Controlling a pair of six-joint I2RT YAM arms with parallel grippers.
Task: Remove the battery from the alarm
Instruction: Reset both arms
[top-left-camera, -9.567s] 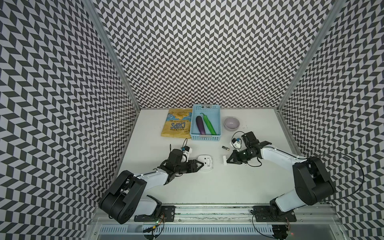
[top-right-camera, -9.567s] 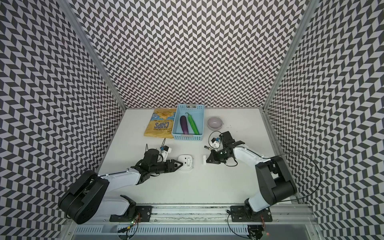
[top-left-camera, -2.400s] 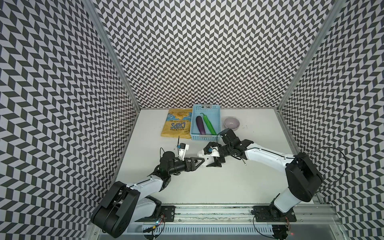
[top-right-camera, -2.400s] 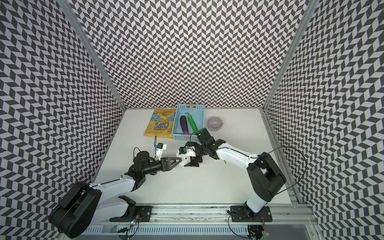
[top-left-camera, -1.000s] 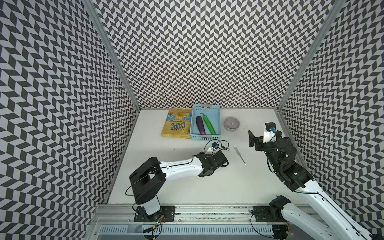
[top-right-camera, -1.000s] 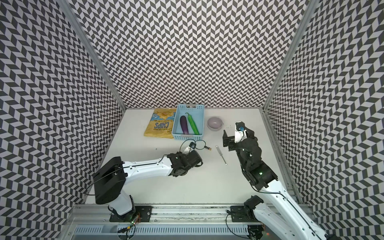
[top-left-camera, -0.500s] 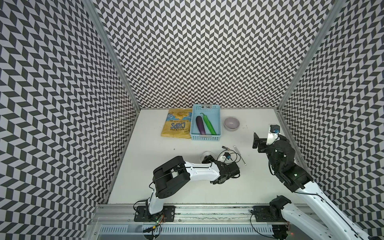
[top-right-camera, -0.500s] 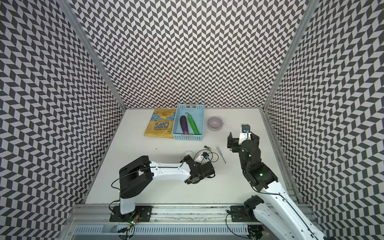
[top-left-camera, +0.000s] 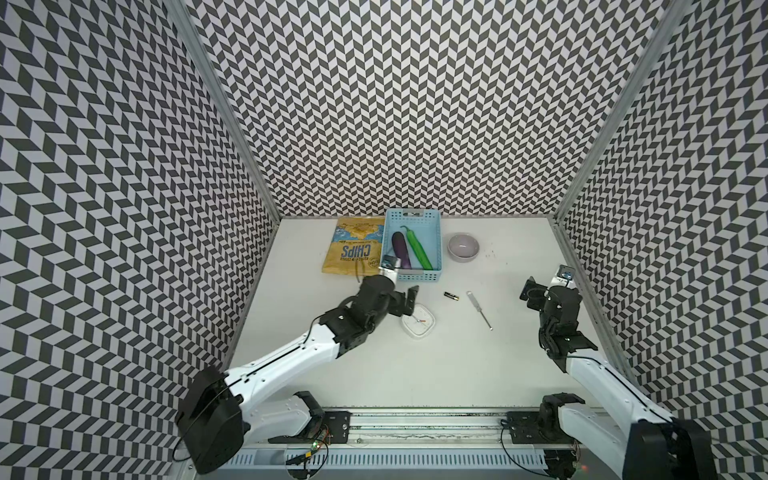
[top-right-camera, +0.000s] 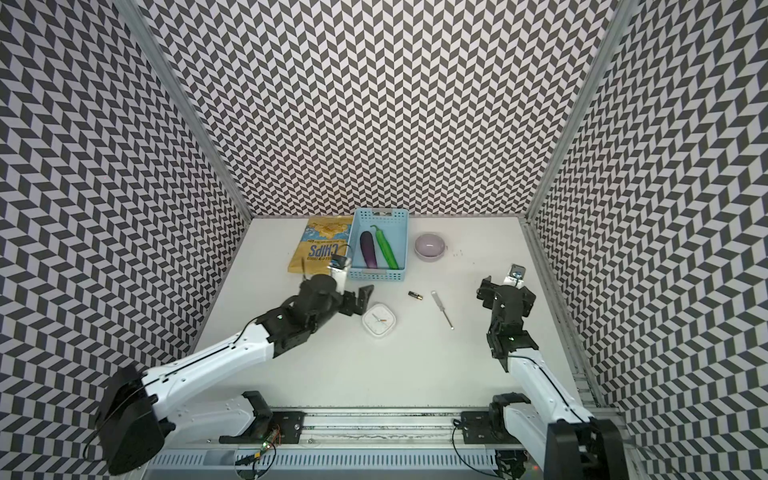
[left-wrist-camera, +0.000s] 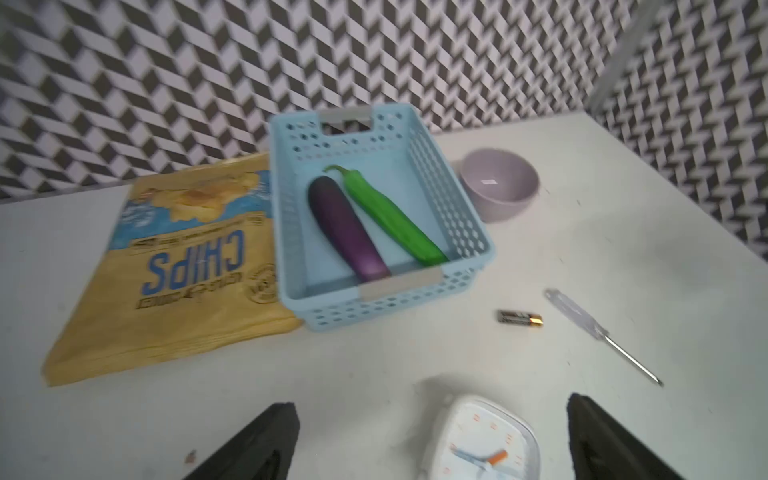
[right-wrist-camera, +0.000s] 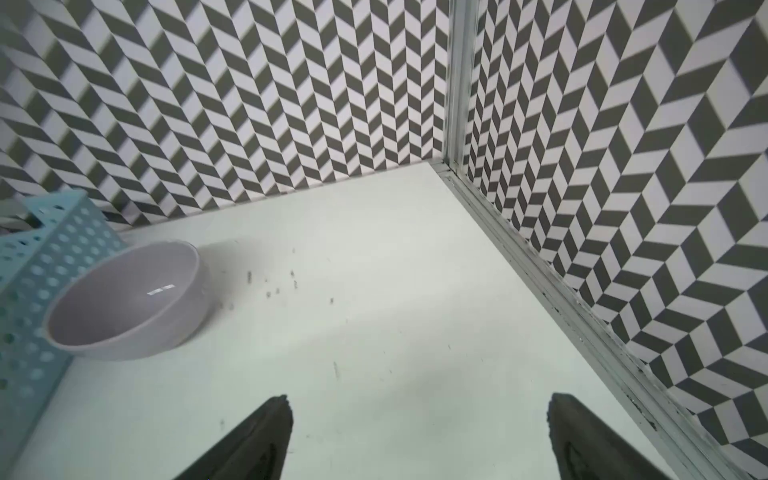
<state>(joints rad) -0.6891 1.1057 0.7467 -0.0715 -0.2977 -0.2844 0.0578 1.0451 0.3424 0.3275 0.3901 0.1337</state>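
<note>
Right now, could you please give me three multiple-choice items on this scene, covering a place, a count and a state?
1. The battery lies: A in the bowl; B on the table beside the screwdriver; C under the chips bag.
2. The blue basket holds: A one vegetable; B two; C three.
3. The alarm lies: A face up; B face down; C on edge.
Answers: B, it rests on bare tabletop near the tool; B, an eggplant and a green vegetable; A, its hands show.
</note>
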